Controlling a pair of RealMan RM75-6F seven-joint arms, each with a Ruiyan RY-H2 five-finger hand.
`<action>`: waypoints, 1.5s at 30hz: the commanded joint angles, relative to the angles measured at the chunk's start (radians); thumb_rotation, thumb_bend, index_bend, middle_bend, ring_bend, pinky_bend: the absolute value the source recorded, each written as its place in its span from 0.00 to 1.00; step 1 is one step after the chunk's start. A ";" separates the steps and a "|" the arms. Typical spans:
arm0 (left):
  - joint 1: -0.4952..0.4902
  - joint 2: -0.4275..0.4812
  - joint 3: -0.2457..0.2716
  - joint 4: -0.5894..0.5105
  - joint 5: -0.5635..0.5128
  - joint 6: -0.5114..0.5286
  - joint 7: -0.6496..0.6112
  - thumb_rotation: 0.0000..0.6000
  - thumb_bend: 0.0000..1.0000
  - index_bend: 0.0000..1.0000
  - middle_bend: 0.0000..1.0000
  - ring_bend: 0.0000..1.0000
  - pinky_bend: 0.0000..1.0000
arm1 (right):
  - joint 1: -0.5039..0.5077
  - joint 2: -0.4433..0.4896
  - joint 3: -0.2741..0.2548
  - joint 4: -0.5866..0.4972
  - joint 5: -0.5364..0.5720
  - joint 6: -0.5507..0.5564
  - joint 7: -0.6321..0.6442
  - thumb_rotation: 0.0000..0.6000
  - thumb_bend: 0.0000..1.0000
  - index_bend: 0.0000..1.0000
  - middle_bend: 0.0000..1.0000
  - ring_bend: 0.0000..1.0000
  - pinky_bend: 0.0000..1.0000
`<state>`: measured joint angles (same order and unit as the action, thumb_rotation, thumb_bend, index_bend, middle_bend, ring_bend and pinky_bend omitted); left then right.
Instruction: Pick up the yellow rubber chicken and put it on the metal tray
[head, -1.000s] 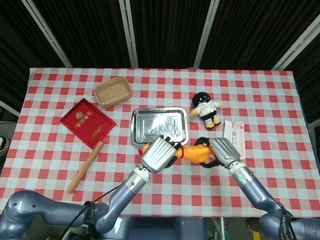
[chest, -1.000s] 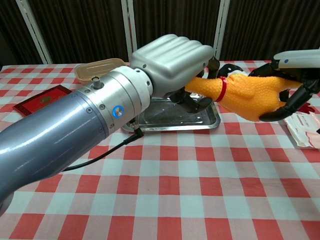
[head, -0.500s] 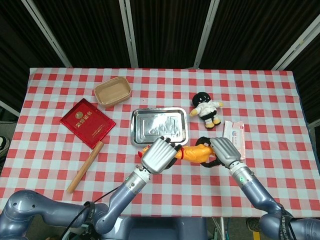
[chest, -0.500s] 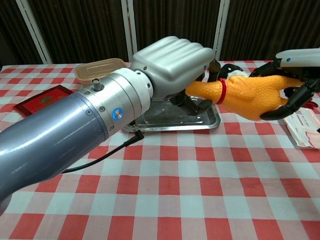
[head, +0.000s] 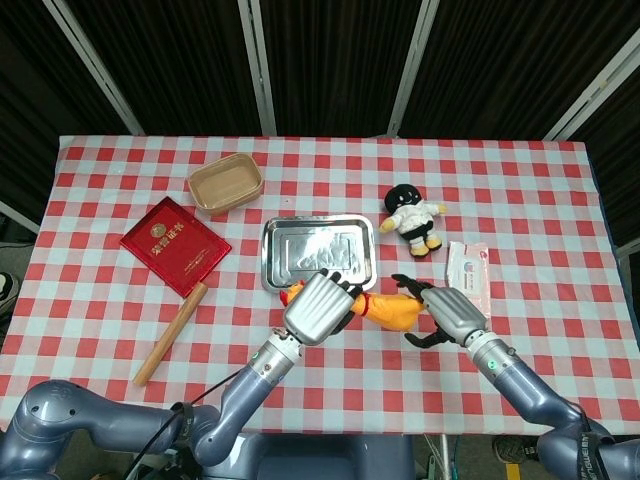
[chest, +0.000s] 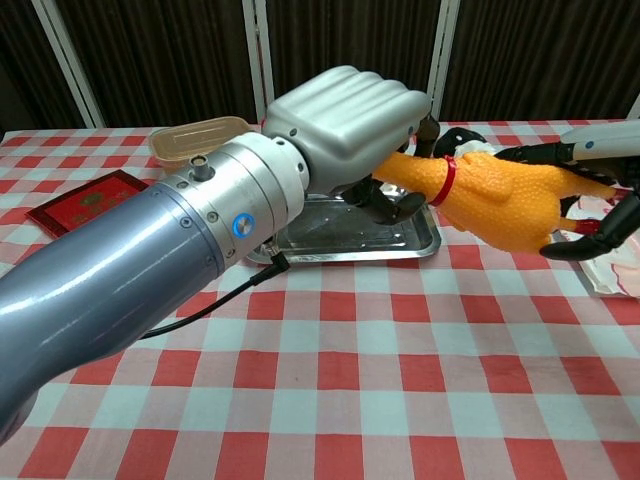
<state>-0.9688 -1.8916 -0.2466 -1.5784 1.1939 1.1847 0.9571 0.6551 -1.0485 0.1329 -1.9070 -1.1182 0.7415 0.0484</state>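
The left hand (head: 318, 307) grips the neck end of the rubber chicken (head: 392, 311), its fingers curled around it so that the head pokes out toward nine o'clock in the head view. The chicken hangs clear of the tablecloth (chest: 330, 400), just at the six o'clock edge of the metal tray (head: 270, 258), with its body stretching out toward three o'clock. The right hand (head: 450, 312) sits at the tail end with its fingers spread apart; they look clear of the yellow body and hold nothing.

The toy looks light, hollow and squashy, so a firm squeeze will likely dent it, and the long body may droop or swing from the one grip. The skin seems pebbled, not slick. The narrow neck by the red collar (chest: 446, 176) is the natural place to hold: the fingers wrap right round it. From there, the tray lies a short way toward twelve o'clock.
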 joint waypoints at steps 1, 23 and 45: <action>-0.001 -0.004 0.000 0.006 0.002 0.001 -0.002 1.00 0.70 0.64 0.63 0.54 0.65 | 0.005 0.009 -0.002 0.005 -0.012 -0.014 0.017 1.00 0.33 0.00 0.00 0.01 0.20; 0.004 -0.008 0.010 0.002 0.005 0.001 -0.004 1.00 0.70 0.64 0.64 0.54 0.65 | -0.008 -0.019 0.020 0.032 -0.026 0.041 0.068 1.00 0.73 0.87 0.61 0.66 0.64; 0.002 -0.021 0.008 0.016 0.016 0.003 -0.002 1.00 0.70 0.64 0.64 0.54 0.65 | -0.021 -0.018 0.013 0.024 -0.033 0.067 0.062 1.00 0.95 0.74 0.68 0.68 0.65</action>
<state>-0.9666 -1.9115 -0.2382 -1.5650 1.2085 1.1871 0.9563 0.6342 -1.0757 0.1524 -1.8790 -1.1437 0.8217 0.1030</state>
